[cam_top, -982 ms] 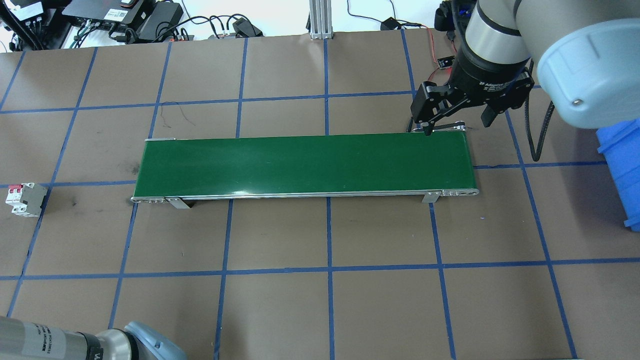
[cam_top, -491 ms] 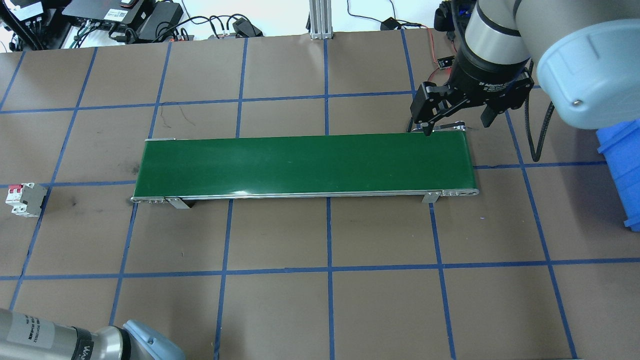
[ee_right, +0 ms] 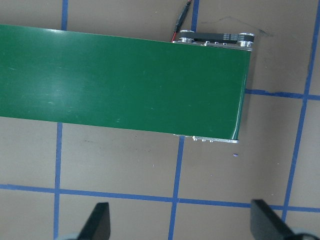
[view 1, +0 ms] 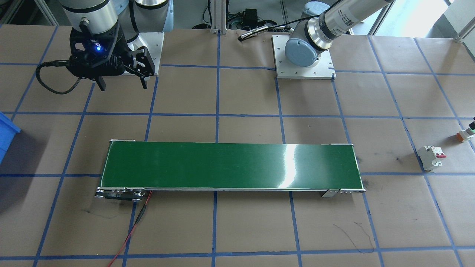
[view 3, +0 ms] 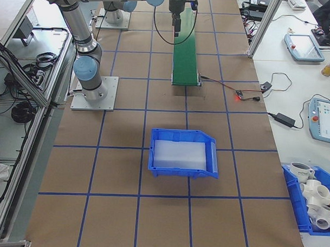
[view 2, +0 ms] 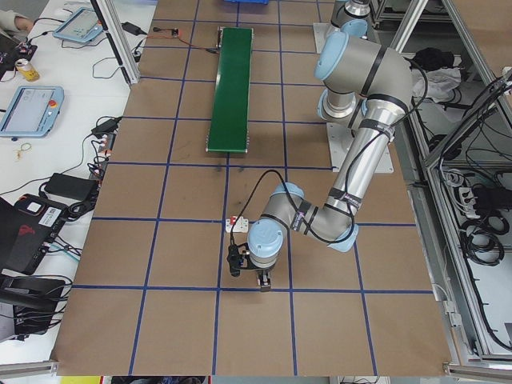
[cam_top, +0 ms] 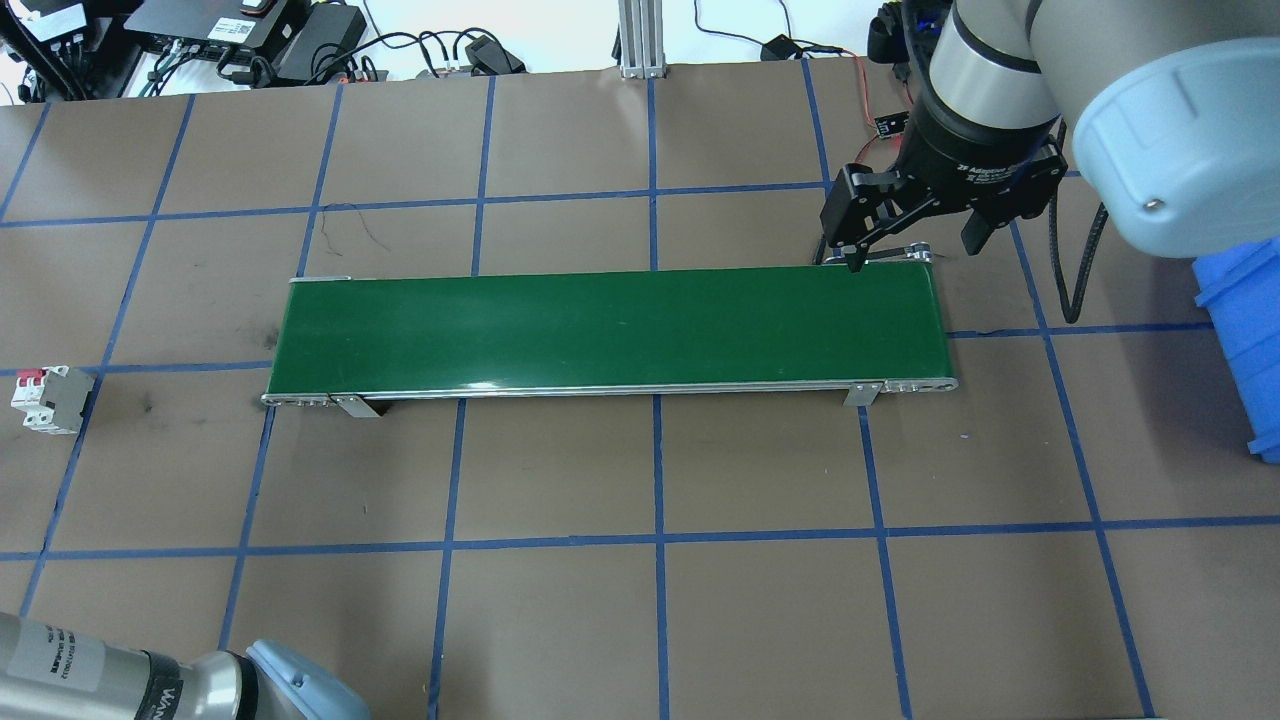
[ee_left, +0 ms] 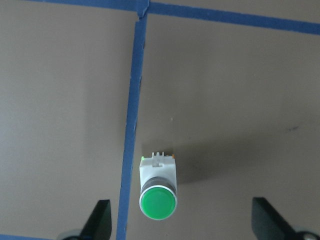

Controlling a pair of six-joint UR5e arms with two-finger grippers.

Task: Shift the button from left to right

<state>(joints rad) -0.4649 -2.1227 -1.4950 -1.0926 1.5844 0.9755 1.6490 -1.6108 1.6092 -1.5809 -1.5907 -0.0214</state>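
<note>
1. The button (ee_left: 158, 186) stands upright on the brown paper table (ee_left: 240, 100), green cap toward the left wrist camera, white body behind it, just beside a blue tape line (ee_left: 132, 130).
2. In the front-facing view the button (view 1: 468, 132) sits at the far end of the table on the robot's left, near the white circuit breaker (view 1: 431, 157) with red toggles and apart from it.
3. The left gripper (ee_left: 182, 227) hangs above the button with its fingers spread wide. Both fingertips (ee_left: 100, 222) show at the bottom corners of the left wrist view, and the button lies between them, nearer the one on that view's left and touching neither.
4. In the left side view the left gripper (view 2: 250, 276) points down at the table in front of the circuit breaker (view 2: 237, 224); the button itself is hidden there.
5. The green conveyor belt (cam_top: 610, 330) lies across the middle of the table, well apart from the button.
6. The right gripper (cam_top: 905, 245) hangs over the table beside the belt's right end, fingers apart and holding nothing.
7. A blue bin (view 3: 183, 153) stands on the table at the robot's right, beyond the belt's end.
</note>
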